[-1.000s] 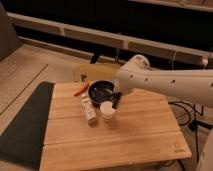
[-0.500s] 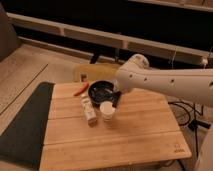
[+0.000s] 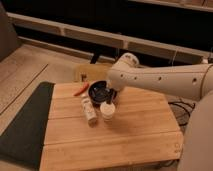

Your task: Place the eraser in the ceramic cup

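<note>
We cannot tell the state of the gripper (image 3: pixel 110 97) just above the ceramic cup (image 3: pixel 107 111), nor see the eraser; off-centre release could drop it onto the surface (image 3: pixel 142 127) or tip the cup.

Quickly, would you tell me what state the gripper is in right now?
Gripper: state cannot be told; it hangs just above the ceramic cup.

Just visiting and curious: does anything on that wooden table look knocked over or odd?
Only the cream bottle lies on its side, beside the upright ceramic cup. The pincer hangs just above the cup. No spill shows.
</note>
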